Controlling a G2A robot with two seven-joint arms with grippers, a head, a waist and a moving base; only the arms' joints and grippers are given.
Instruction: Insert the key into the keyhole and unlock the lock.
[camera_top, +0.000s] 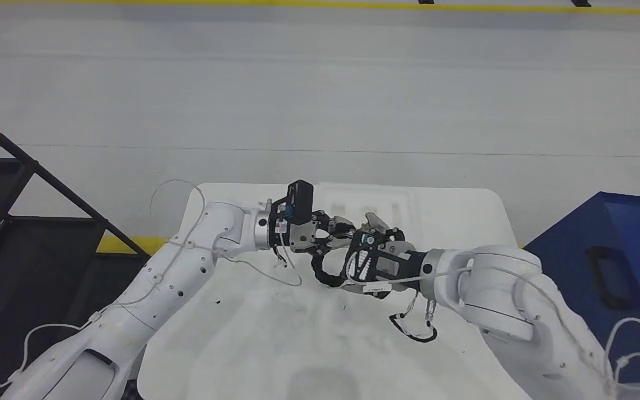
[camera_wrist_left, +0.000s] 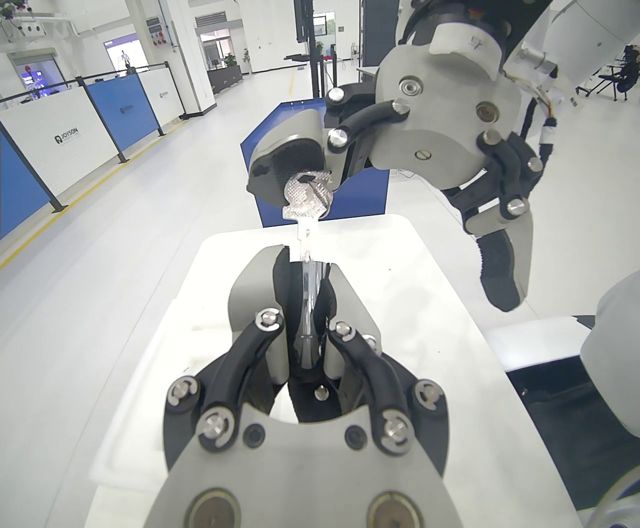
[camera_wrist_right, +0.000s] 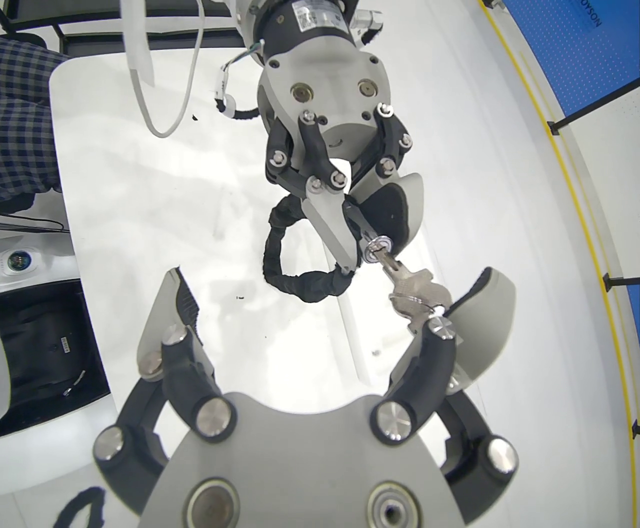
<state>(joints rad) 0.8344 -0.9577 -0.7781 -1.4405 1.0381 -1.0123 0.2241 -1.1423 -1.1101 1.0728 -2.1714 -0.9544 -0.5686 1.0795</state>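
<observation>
The key sits with its blade in the keyhole of the lock. So I judge that the inserting is done and the step in hand is the turning.

The left pincer is closed tight on the shiny lock body and holds it above the table. The keyhole end points out from its tips toward the right pincer. The right pincer is wide open: 1 finger touches the key head and the other is well apart from it, so nothing grips the key.

The next move, I think, calls for the right pincer to close both fingers flat on the key head. Then it should roll its wrist around the line of the blade, while the left pincer stops the lock from turning with it.

The right wrist view shows the round face of the keyhole and a black cable looping just beside the left pincer. The left wrist view hides both behind its own fingers, but it shows the flat side of the key head against the finger pad.
</observation>
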